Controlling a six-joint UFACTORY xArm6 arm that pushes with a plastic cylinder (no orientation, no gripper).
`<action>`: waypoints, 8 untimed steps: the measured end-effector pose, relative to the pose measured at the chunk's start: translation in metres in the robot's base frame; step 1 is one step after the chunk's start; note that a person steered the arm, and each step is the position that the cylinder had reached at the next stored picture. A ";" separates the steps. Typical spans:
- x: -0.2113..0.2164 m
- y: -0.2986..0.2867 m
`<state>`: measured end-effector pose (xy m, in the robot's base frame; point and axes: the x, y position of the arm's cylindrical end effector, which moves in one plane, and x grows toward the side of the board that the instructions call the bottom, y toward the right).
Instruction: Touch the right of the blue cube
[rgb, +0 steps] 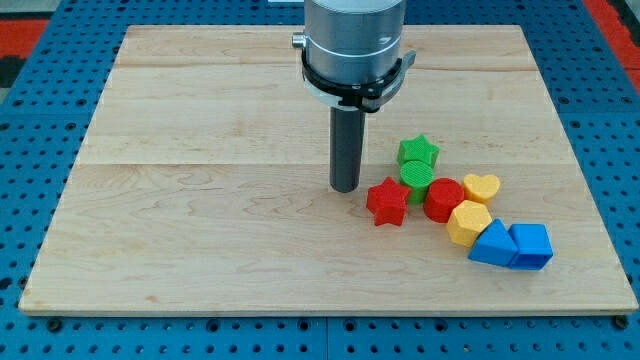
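Note:
The blue cube sits at the lower right of the wooden board, at the right end of a cluster of blocks. A second blue block, wedge-like, touches its left side. My tip rests on the board near the middle, well to the left of and above the blue cube. It stands just left of the red star with a small gap. The cube's right side is free of other blocks.
The cluster also holds a green star, a green cylinder, a red cylinder, a yellow heart and a yellow hexagon-like block. The board's right edge runs close to the blue cube.

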<state>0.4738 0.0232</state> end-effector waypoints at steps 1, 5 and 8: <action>0.000 0.001; 0.145 0.085; 0.082 0.221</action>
<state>0.5563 0.2437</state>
